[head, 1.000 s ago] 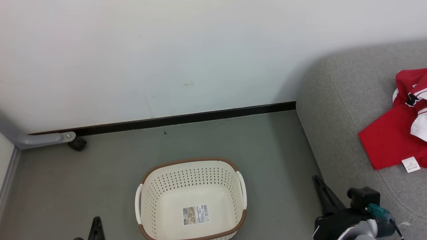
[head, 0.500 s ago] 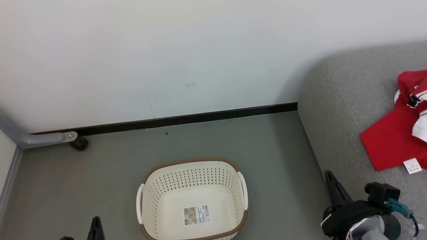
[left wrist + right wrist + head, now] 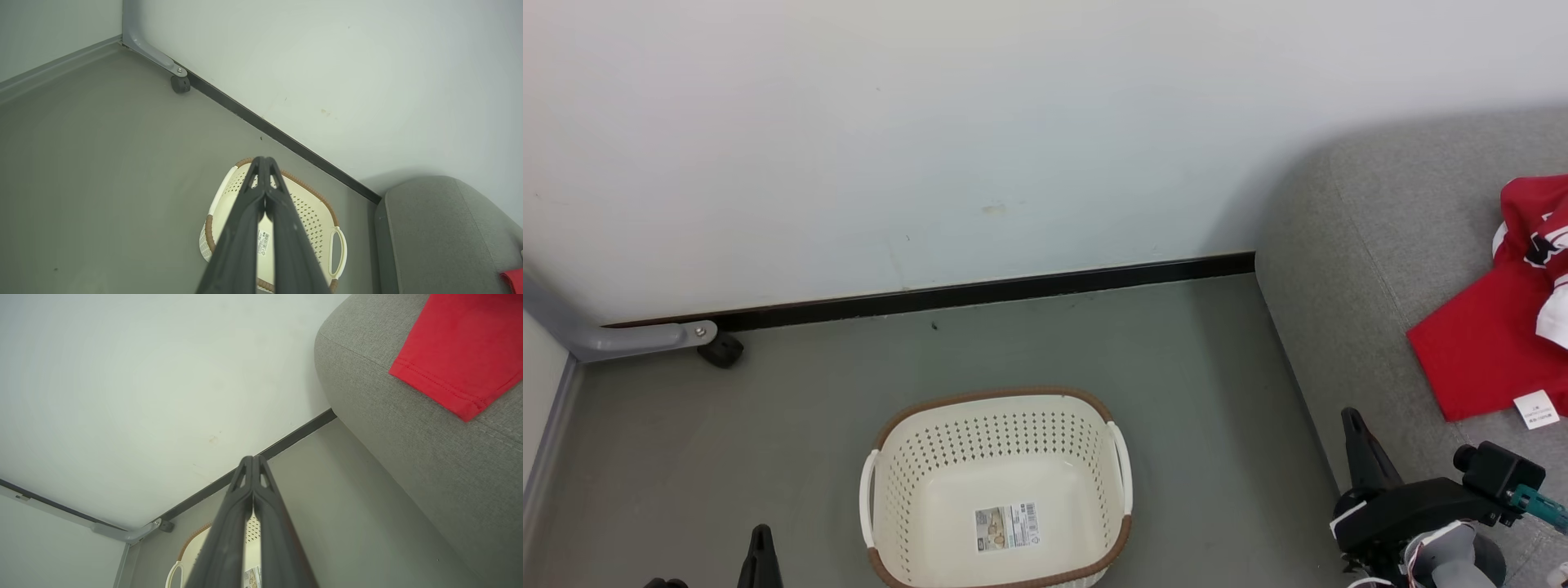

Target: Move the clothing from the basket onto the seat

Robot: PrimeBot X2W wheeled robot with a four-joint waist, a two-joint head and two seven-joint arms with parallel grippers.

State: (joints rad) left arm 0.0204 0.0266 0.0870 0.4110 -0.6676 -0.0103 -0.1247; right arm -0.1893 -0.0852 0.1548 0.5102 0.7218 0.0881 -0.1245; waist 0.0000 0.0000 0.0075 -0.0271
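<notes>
Both pieces of the clothing (image 3: 1486, 351) seem to lie on the seat (image 3: 1364, 269), though the pile runs off the head view's edge; the basket (image 3: 996, 398) holds just its sticker (image 3: 1006, 525). Left gripper (image 3: 264, 163) and right gripper (image 3: 252, 459) are clenched, empty. Only retracting looks left; the right gripper has drawn back rightward since a second ago.

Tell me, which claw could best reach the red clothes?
Right: the right claw is beside the grey fabric sofa seat bearing the red clothing; the left claw is beyond the cream plastic basket.
</notes>
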